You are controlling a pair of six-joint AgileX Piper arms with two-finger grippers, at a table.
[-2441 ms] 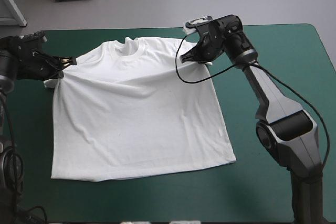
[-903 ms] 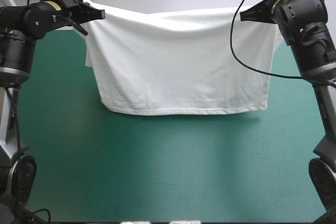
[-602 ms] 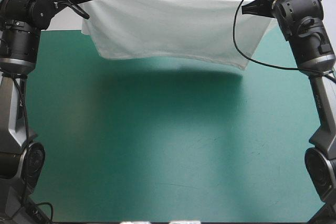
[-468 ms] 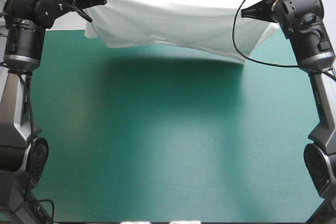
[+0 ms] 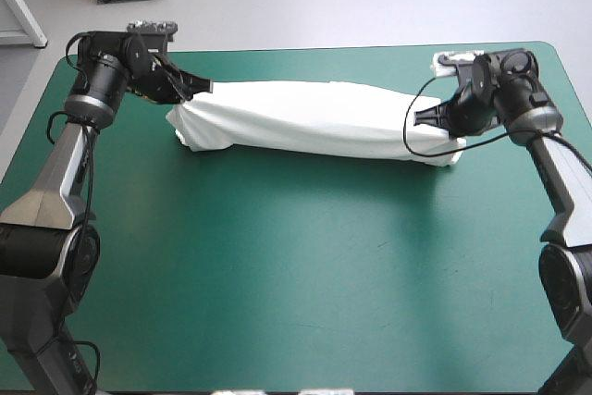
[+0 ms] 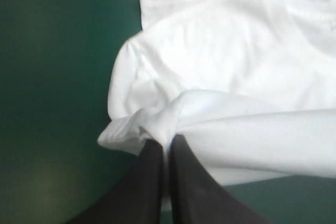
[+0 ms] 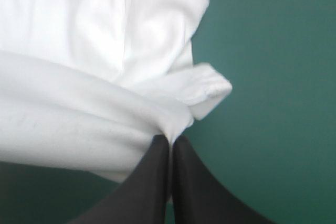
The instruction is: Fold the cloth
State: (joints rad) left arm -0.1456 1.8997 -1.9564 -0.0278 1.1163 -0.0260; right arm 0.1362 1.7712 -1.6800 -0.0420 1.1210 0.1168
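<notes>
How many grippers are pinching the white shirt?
2. The left gripper is shut on one end of the T-shirt, by the table's left side. The right gripper is shut on the other end. None is hidden.

T-shirt (image 5: 310, 122) is held up over table (image 5: 277, 275) near the far edge, left gripper (image 5: 207, 88) at its left end, right gripper (image 5: 419, 118) at its right.

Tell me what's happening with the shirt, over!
Both shut on the T-shirt: left gripper, right gripper. T-shirt hangs in a long bundle over the table's far half. Nothing in the way.
</notes>
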